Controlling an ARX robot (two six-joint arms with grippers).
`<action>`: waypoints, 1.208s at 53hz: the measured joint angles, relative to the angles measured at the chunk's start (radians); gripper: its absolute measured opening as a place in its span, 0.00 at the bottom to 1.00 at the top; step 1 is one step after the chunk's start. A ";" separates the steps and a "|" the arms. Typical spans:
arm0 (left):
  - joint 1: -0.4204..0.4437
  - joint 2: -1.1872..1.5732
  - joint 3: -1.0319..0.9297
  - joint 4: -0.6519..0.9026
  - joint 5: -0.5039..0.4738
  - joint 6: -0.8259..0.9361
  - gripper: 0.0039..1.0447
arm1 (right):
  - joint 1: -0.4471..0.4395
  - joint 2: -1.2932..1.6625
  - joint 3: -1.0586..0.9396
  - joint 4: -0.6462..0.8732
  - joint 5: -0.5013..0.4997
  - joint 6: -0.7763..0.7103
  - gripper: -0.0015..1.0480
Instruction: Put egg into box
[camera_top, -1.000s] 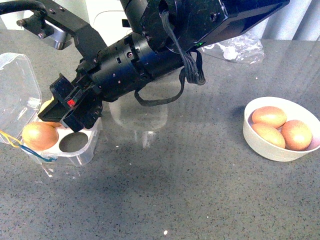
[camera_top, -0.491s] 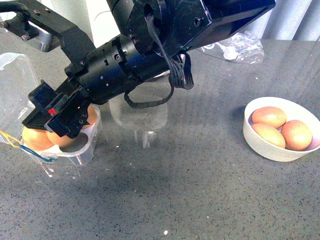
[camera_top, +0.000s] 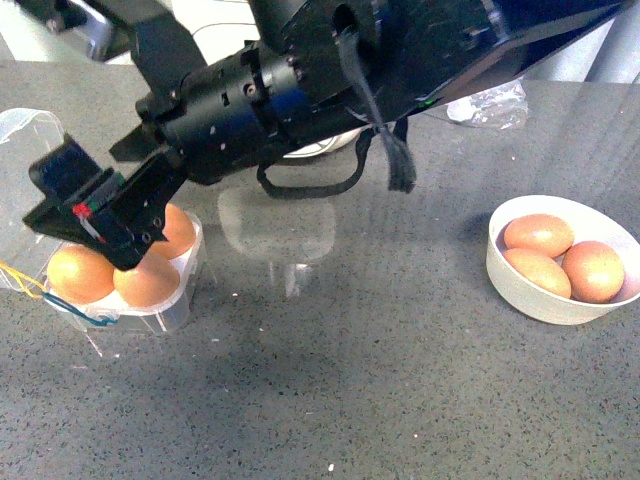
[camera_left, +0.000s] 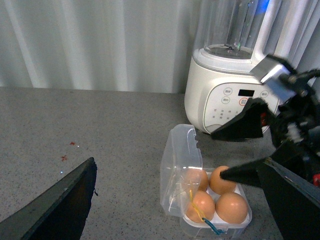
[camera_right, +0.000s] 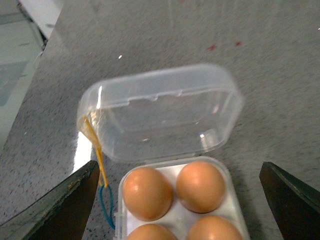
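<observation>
Front view, egg (camera_top: 147, 283) in box (camera_top: 182, 312), right gripper (camera_top: 90, 225) above

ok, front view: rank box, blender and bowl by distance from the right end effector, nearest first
1. box: far left, just below the right end effector.
2. blender: at the back, mostly hidden by the arm.
3. bowl: far right.

Light soft and even, seemingly from above; no hard shadows. Front view: polished counter (camera_top: 400, 380) mirrors a pale patch beside the right hand (camera_top: 92, 215), with a faint broad shadow under the arm. Hand's edges slightly smeared. Right wrist view: box lid (camera_right: 160, 112) blurred, white glare streak on the counter beside it, right hand's fingers (camera_right: 55, 210) dark and unfocused. Left wrist view: curtains (camera_left: 100, 45) bright beyond, left hand's fingers (camera_left: 55, 210) near-black.
</observation>
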 joint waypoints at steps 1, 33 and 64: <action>0.000 0.000 0.000 0.000 0.000 0.000 0.94 | -0.004 -0.011 -0.010 0.020 0.008 0.010 0.93; 0.000 0.000 0.000 0.000 -0.002 0.000 0.94 | -0.063 -0.259 -0.533 0.797 1.227 0.271 0.56; 0.000 0.000 0.000 0.000 0.000 0.000 0.94 | -0.377 -0.816 -1.149 0.826 1.017 0.285 0.03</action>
